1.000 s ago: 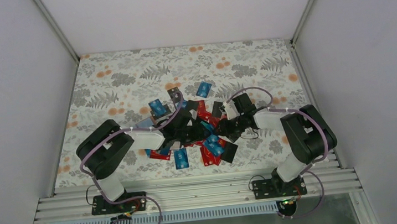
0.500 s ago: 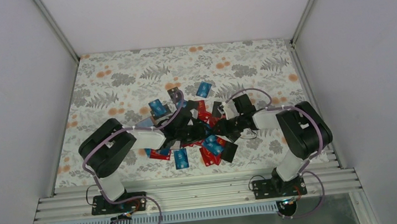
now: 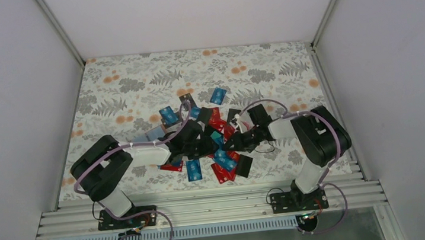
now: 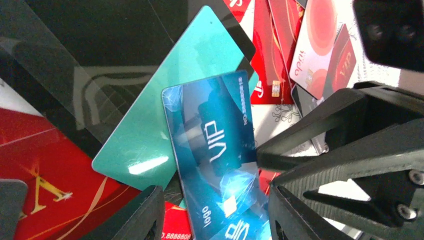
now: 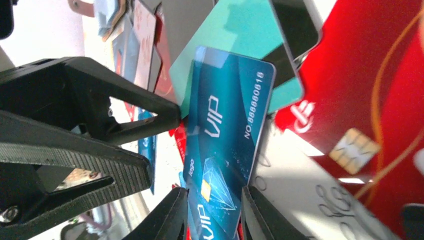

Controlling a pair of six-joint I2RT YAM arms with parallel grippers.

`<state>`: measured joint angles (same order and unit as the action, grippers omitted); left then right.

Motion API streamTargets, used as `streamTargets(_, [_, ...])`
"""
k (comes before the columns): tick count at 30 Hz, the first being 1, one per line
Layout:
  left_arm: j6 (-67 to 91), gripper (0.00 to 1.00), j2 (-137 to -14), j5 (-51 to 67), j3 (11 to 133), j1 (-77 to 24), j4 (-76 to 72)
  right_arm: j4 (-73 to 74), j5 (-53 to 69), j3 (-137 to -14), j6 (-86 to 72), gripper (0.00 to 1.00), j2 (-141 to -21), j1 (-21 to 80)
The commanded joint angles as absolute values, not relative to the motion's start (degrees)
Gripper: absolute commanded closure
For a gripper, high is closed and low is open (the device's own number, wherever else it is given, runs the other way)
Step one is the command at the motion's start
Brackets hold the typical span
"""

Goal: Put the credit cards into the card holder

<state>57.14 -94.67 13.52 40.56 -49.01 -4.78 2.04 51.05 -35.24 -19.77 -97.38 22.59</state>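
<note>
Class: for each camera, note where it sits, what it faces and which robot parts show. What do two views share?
Top external: above and behind, looking down on the table; left arm and right arm show.
Left wrist: close over the blue VIP card; own jaws, right gripper.
Right wrist: same card; own jaws, left gripper.
Shared: that card, teal card behind.

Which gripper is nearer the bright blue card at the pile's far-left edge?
Left. In the top view the left gripper sits just down-right of the bright blue card. The right gripper faces it from the right side, farther from that card.
</note>
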Motion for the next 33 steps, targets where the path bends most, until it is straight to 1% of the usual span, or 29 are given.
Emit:
streamTargets(1, [57.2,0.46,-96.1,12.3,37.7,-49.3,-6.4,3.6,58.6,-34.7,-18.5,0.7,-100.4,23.8])
streamTargets(7, [56.7,0.46,-98.1,14.8,36.8,-49.3,-11.3,2.0,58.4,-35.5,-20.3,0.7,-102.7,26.9])
streamTargets(11, [56.9,0.46,-97.3,15.1,36.2,-49.4,-11.5,2.2,57.3,-36.0,-21.5,0.7,-101.4,28.0])
streamTargets(13, [56.5,0.46,-96.2,14.4,36.2,-49.4,-10.3,4.1,54.6,-36.4,-21.5,0.71,-99.7,28.1])
streamTargets(18, [53.1,0.46,-92.8,11.2,38.4,-49.7,-3.6,11.0,43.3,-37.1,-21.3,0.7,-90.7,28.0])
streamTargets(22, [48.9,0.46,-91.2,9.8,41.5,-50.7,0.8,14.3,39.3,-34.5,-24.9,0.64,-84.1,28.0])
streamTargets(24, [46.8,0.46,-90.7,9.8,43.0,-51.5,2.1,16.0,38.6,-32.0,-27.1,0.6,-81.6,28.1])
streamTargets(29, [40.7,0.47,-91.5,12.9,47.1,-53.8,2.7,20.7,41.9,-25.9,-30.6,0.56,-76.9,28.7])
streamTargets(33, [38.3,0.47,-92.6,16.4,48.3,-54.4,0.7,22.8,43.4,-20.5,-37.6,0.54,-66.6,30.3])
